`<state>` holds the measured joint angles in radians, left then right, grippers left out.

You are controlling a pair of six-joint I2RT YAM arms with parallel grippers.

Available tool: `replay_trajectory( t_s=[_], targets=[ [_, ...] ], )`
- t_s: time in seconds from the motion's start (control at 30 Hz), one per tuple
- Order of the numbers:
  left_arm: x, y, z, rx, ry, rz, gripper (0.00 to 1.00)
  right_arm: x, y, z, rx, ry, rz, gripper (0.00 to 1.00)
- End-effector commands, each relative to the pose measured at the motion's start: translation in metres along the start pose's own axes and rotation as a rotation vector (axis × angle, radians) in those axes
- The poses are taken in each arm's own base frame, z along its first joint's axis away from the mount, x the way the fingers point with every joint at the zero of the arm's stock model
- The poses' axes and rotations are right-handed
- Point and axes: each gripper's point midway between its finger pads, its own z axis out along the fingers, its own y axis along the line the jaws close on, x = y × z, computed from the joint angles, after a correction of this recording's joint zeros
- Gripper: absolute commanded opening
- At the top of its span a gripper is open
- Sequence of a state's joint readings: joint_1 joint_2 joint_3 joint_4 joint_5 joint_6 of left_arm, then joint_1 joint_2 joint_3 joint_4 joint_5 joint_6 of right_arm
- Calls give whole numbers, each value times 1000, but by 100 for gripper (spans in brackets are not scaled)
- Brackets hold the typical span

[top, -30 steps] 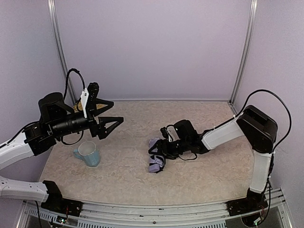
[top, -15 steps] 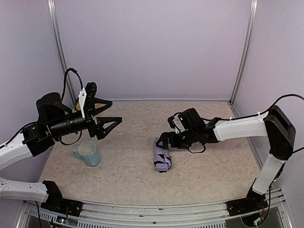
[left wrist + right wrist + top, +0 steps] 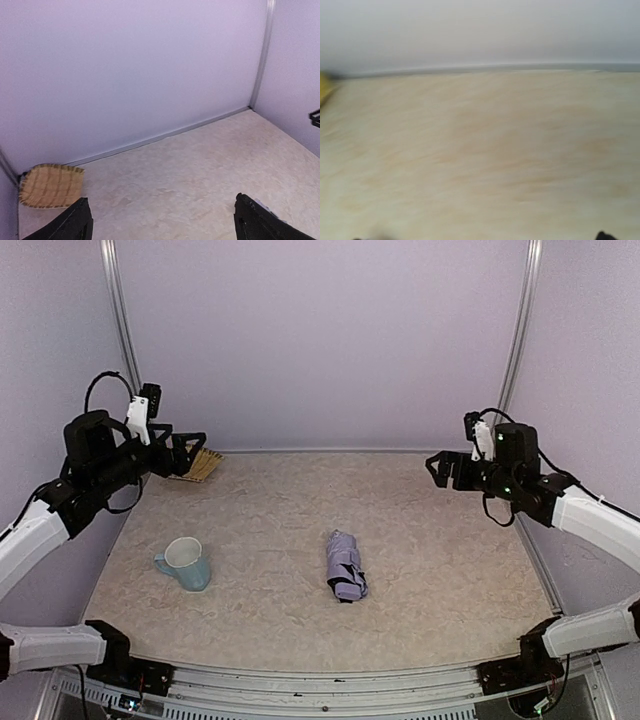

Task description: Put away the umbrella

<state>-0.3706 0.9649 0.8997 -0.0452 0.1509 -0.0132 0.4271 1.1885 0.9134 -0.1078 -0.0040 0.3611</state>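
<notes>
The umbrella point(image 3: 345, 567) lies folded into a short pale lavender bundle on the middle of the table, with nothing touching it. My left gripper point(image 3: 187, 452) hangs open high at the back left, far from the umbrella. In the left wrist view its fingers point(image 3: 75, 225) stand wide apart with only bare table between them. My right gripper point(image 3: 440, 468) is raised at the back right, open and empty. The right wrist view is blurred and shows table and the wall behind it, with a yellow edge at the left and two fingertips at the bottom edge.
A light blue mug point(image 3: 185, 563) stands at the front left of the table. A woven straw tray point(image 3: 200, 465) lies in the back left corner, just under my left gripper, and the same tray point(image 3: 50, 186) shows in the left wrist view. Lavender walls enclose the table.
My right gripper opened, let go of the umbrella and drew back up to the back right. My left arm pulled back toward the back left corner. The umbrella stays on the table.
</notes>
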Motion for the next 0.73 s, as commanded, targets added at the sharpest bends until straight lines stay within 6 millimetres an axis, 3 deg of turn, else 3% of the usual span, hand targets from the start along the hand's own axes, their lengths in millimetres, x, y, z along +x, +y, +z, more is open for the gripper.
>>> replay_trajectory(
  t_s=[0.0, 0.13, 0.23, 0.43, 0.53, 0.7],
  targets=[
    [-20, 93, -14, -276, -68, -73, 95, 8, -66, -24, 144, -80, -50, 100],
    [12, 164, -25, -475, -26, -130, 98, 18, -117, -48, 250, -194, -12, 100],
    [37, 192, -36, -578, -33, -136, 99, 31, -132, -55, 290, -310, -2, 100],
    [81, 210, -43, -667, -42, -62, 99, 72, -179, -62, 528, -297, 113, 100],
    [103, 209, -37, -647, -21, -86, 99, 78, -181, -59, 531, -281, 114, 100],
    [116, 208, -28, -616, 17, -86, 99, 70, -179, -59, 527, -297, 80, 100]
  ],
)
